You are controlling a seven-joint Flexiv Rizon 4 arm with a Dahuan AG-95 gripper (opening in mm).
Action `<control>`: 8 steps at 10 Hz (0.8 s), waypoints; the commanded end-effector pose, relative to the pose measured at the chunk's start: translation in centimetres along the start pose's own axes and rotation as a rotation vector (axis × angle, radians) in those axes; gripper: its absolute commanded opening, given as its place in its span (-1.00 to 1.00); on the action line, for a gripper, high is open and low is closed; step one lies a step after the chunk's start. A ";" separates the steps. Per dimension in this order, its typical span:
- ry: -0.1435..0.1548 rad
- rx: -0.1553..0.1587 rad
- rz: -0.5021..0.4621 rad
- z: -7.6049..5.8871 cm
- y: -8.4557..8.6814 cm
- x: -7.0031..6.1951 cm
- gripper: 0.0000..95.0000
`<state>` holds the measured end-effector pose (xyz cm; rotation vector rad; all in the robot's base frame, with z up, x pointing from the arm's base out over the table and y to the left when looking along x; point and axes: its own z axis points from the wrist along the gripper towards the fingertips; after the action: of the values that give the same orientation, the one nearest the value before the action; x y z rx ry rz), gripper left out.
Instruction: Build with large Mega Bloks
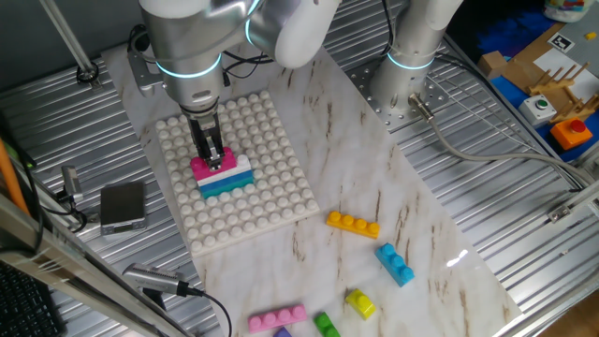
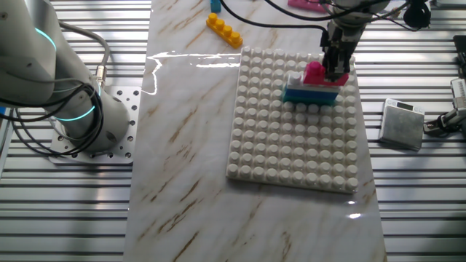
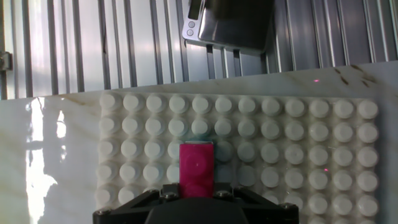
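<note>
A white studded baseplate (image 1: 245, 168) is seen left of centre in one fixed view, lying on a marble-patterned board (image 1: 402, 197), and on it a small stack is built: a teal brick (image 1: 227, 186) under a blue brick, then a white brick (image 1: 234, 172), with a pink brick (image 1: 208, 167) on top. The gripper (image 1: 211, 155) is closed on the pink brick, its fingers (image 1: 217, 150) pressed against the sides. Loose bricks are spread toward the lower right: orange brick (image 1: 353, 225), blue brick (image 1: 395, 264), a second pink brick (image 1: 277, 319), yellow brick (image 1: 360, 303), green brick (image 1: 326, 325).

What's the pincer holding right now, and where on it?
The pincer grips the pink block by its two long sides, near the middle, on top of the white, blue and teal stack.
</note>
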<state>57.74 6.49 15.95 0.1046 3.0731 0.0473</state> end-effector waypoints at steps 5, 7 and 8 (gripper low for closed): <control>0.007 -0.009 -0.005 0.6 -0.5 -0.2 -1.00; 0.008 -0.009 -0.012 0.8 -0.6 -0.2 -1.00; 0.009 -0.013 -0.014 0.9 -0.7 -0.2 -1.00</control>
<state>57.94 5.89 15.10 0.0833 3.0834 0.0708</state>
